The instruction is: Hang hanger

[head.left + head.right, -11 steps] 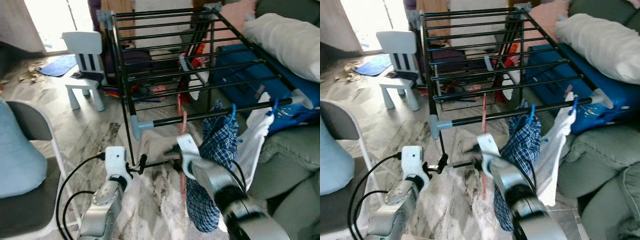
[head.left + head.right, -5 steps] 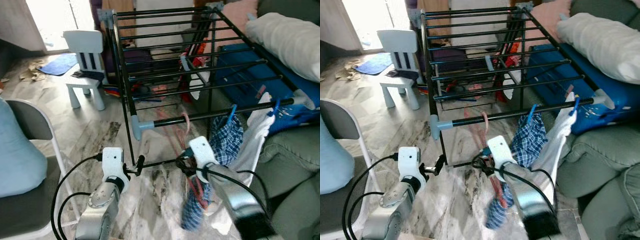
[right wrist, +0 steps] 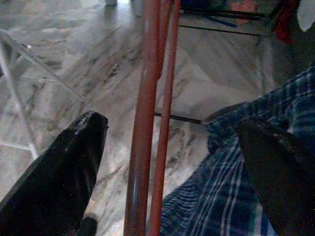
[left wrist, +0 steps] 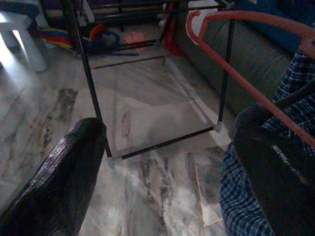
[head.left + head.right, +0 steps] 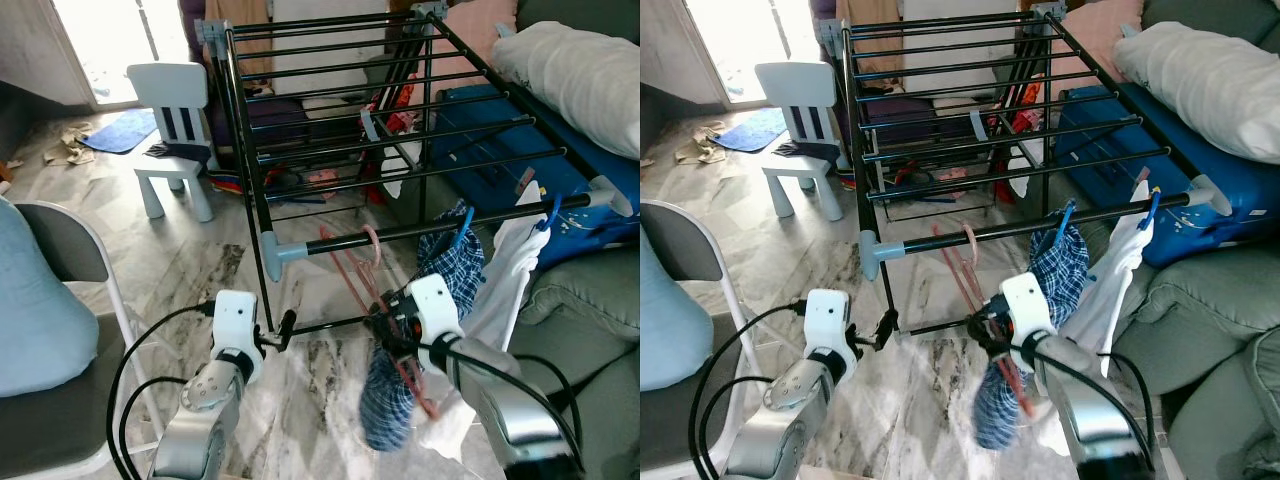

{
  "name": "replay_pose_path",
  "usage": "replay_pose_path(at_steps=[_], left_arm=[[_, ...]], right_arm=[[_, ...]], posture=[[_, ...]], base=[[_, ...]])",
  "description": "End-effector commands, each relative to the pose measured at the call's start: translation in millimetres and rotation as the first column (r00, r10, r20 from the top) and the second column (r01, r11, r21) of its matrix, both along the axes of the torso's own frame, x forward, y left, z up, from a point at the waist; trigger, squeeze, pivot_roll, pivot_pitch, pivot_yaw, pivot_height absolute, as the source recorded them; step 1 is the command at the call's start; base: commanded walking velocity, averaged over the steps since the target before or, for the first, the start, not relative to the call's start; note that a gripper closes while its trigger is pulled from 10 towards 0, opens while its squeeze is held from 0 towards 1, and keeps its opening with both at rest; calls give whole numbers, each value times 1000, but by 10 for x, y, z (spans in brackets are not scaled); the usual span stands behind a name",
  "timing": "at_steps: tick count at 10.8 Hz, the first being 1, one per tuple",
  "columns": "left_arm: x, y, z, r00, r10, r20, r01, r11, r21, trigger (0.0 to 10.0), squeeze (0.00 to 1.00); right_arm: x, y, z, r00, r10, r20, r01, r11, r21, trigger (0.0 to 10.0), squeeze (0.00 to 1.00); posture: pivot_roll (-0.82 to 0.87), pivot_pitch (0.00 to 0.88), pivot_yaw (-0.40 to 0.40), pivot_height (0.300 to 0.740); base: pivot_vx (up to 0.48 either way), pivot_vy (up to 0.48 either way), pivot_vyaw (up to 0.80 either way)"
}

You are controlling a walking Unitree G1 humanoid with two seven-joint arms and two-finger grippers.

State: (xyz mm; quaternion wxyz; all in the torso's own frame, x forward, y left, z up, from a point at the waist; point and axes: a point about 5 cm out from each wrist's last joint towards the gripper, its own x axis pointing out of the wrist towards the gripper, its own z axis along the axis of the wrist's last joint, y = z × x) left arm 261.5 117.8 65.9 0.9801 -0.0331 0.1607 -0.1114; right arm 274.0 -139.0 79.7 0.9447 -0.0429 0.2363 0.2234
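Below the front rail [image 5: 420,232] of the drying rack, the pink hanger [image 5: 368,272] hung hooked, light, stiff and slippery, between my right tool's [image 5: 385,328] spread fingers, best gripped at its neck.

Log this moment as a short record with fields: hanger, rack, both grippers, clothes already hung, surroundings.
hanger: red hanger, hook over the front rail, body slanting down toward the right gripper
rack: black drying rack on marble floor
right gripper: right gripper, jaws open either side of the hanger's lower bars
left gripper: left gripper, jaws open, holding nothing, low beside the rack's front leg
hung clothes: blue plaid garment and white garment on blue hangers, same rail
surroundings: white child's chair, sofa with cushion
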Motion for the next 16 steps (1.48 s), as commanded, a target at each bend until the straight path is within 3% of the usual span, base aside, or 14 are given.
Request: replay_pose_path(at_steps=[1,6,16], left_arm=[[18,-4,16,1000,-19,4,19,1000,13,10000,0],[21,-27,17,999,-46,6,46,998,30,10000,0],[51,-56,6,999,-52,4,51,998,31,10000,0]], right_arm=[[-16,18,41,1000,15,7,-15,1000,9,10000,1000],[-37,71,28,999,54,-9,-54,999,6,10000,1000],[-4,150,27,997,72,-5,-72,997,11,10000,1000]], posture=[[-121,0,45,740],[-113,0,47,740],[-115,0,48,740]], base=[[0,0,0],[-158,0,0],[-377,0,0]])
